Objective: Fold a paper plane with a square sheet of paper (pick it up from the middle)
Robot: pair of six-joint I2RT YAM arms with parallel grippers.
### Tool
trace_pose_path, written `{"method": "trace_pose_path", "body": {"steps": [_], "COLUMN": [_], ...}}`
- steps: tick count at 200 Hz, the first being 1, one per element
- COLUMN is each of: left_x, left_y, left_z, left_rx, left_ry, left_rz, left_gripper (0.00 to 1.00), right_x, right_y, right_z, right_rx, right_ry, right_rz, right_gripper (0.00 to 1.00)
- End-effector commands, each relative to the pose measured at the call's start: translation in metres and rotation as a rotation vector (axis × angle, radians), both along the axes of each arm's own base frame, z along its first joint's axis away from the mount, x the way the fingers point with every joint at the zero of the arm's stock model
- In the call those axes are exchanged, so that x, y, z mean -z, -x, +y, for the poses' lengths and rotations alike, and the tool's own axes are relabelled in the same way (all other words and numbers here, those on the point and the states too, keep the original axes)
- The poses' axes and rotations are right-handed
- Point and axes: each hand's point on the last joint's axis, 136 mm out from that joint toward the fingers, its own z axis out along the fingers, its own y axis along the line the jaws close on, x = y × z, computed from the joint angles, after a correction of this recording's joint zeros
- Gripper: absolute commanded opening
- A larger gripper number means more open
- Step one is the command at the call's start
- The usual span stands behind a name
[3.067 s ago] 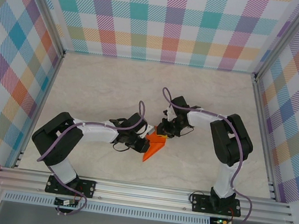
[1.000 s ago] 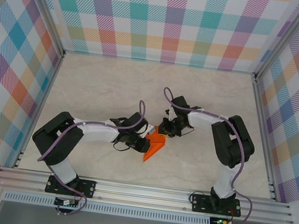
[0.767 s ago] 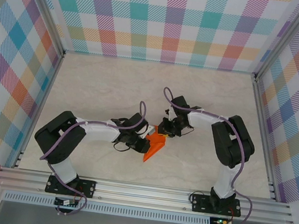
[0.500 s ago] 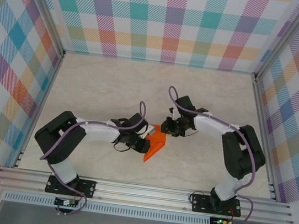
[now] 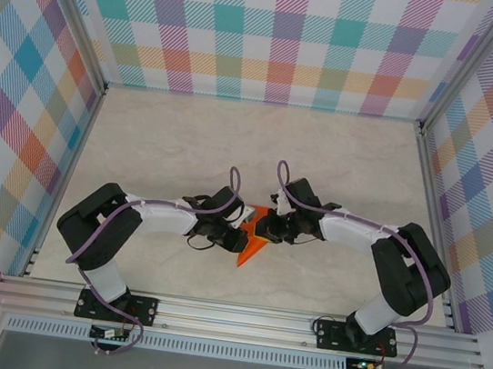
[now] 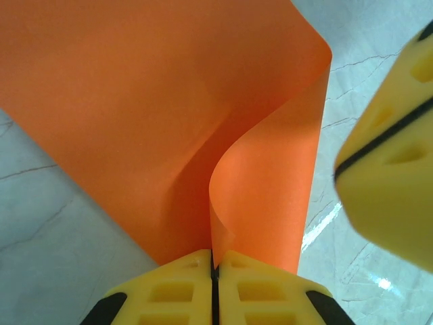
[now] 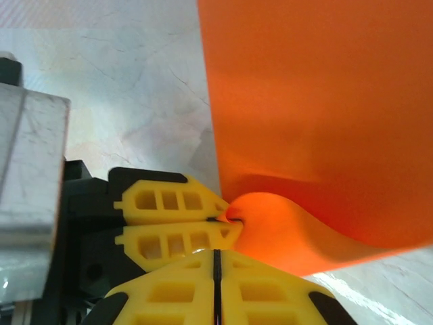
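Note:
The square sheet of paper [image 5: 250, 246] is bright orange and lies partly folded on the table between both arms, one flap curling upward. My left gripper [image 5: 241, 228] is shut on the curled flap's edge; in the left wrist view the paper [image 6: 169, 101] runs straight into the seam of that gripper [image 6: 215, 254]. My right gripper [image 5: 269, 227] is shut beside it, with nothing between its fingers [image 7: 172, 291]. In the right wrist view the left gripper [image 7: 227, 219] pinches the paper [image 7: 325, 101] just ahead of my right gripper [image 7: 216, 253]. The right gripper [image 6: 345, 172] also shows at the right of the left wrist view.
The pale marble tabletop [image 5: 178, 147] stretches out behind the arms. Checkered walls [image 5: 277, 33] stand on three sides. An aluminium rail [image 5: 237, 316] runs along the near edge, with both arm bases bolted to it.
My right gripper has let go of the paper's far end, risen, moved closer to the left gripper and shut; its elbow has swung out to the right. The left gripper has kept its grip.

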Motion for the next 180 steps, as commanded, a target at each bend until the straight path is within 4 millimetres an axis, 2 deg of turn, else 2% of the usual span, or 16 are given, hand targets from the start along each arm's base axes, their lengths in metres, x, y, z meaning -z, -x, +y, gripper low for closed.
{"method": "trace_pose_path", "body": {"steps": [1, 65, 117, 140, 166, 180], "left_x": [0.018, 0.019, 0.022, 0.023, 0.025, 0.026], "left_y": [0.008, 0.008, 0.008, 0.009, 0.010, 0.010], "left_z": [0.016, 0.017, 0.019, 0.022, 0.023, 0.024], "left_rx": [-0.011, -0.012, -0.014, -0.016, -0.017, -0.018], "left_ry": [-0.057, -0.062, -0.076, -0.087, -0.090, -0.092], "left_rz": [0.036, 0.036, 0.035, 0.035, 0.038, 0.039], "left_gripper": [0.09, 0.09, 0.08, 0.08, 0.08, 0.08], "right_x": [0.009, 0.030, 0.063, 0.060, 0.039, 0.030], "right_y": [0.008, 0.013, 0.020, 0.021, 0.016, 0.010], "right_z": [0.006, 0.001, -0.012, -0.017, -0.010, -0.013], "right_rx": [-0.003, 0.004, 0.029, 0.045, 0.026, 0.031], "right_ry": [-0.032, -0.012, 0.063, 0.077, 0.033, 0.042], "right_rz": [0.038, 0.060, 0.094, 0.084, 0.036, 0.006], "right_gripper": [0.09, 0.09, 0.10, 0.11, 0.13, 0.15]}}
